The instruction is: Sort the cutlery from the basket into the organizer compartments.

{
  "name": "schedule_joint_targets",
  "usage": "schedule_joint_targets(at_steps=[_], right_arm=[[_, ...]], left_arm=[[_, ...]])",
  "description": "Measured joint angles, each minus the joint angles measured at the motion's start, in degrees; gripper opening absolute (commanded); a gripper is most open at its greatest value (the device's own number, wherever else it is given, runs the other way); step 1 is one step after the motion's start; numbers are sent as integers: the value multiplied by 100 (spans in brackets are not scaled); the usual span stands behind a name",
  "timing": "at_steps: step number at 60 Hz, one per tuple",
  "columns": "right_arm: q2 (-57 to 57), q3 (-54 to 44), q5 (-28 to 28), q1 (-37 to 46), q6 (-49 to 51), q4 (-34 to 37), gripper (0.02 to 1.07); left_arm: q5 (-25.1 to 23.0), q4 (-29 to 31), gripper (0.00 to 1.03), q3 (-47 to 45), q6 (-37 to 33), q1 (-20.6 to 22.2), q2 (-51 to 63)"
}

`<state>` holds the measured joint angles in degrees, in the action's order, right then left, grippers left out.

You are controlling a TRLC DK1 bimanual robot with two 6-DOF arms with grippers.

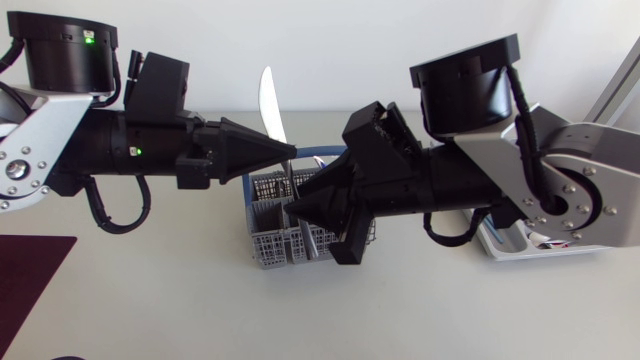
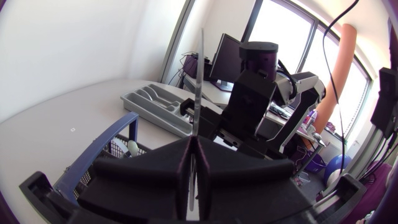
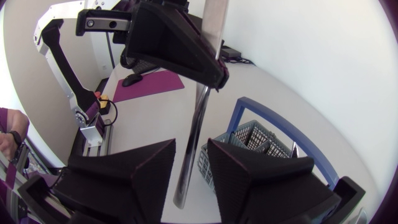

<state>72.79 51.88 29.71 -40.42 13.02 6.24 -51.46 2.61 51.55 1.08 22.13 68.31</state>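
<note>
While the left gripper pinches the knife blade-up above the basket, the right gripper stands spread around its handle. It seems not to touch.

The knife is made of polished metal, smooth and bright, with light reflected along blade and handle. The left gripper and the right gripper are finished in matt black, apparently plastic, without gloss. The basket is moulded as a grey plastic lattice, and its blue handle is given a smooth, faintly shiny surface. The organizer is formed of smooth grey plastic. The table is surfaced in a pale matt finish. The maroon mat is seen as dull and cloth-like.
</note>
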Motion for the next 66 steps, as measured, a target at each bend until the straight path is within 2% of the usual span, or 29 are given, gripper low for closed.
schedule_joint_targets(at_steps=[10, 20, 24, 28, 29, 31, 35, 50, 60, 66], right_arm=[[42, 0, 72, -2, 0, 4, 7], [42, 0, 66, 11, -72, 50, 8], [42, 0, 50, 44, -107, 116, 7], [39, 0, 52, 61, -92, 157, 7], [39, 0, 57, 63, -74, 201, 7], [37, 0, 68, 63, -42, 313, 8], [28, -9, 72, 50, 26, 527, 7], [-564, -243, 9, 293, 179, 1045, 7], [-1180, -520, 7, 1099, 481, 1598, 7], [-1526, -625, 9, 1799, 719, 1840, 8]], left_arm=[[-42, -24, 3, 0, 46, 0, 0], [-66, -35, 4, 0, 42, 0, 0], [-66, -28, 19, 0, 44, 0, 0], [-79, -33, 53, 0, 48, -24, 0], [-74, -42, 68, 0, 48, -31, 0], [-48, -66, 82, 22, 50, -61, 0], [79, -83, 98, 111, 50, -170, 0], [549, -98, 98, 785, 66, -313, -9], [1270, -24, 98, 1263, 13, -409, -146], [1797, 216, 98, 1423, -278, -339, -240]])
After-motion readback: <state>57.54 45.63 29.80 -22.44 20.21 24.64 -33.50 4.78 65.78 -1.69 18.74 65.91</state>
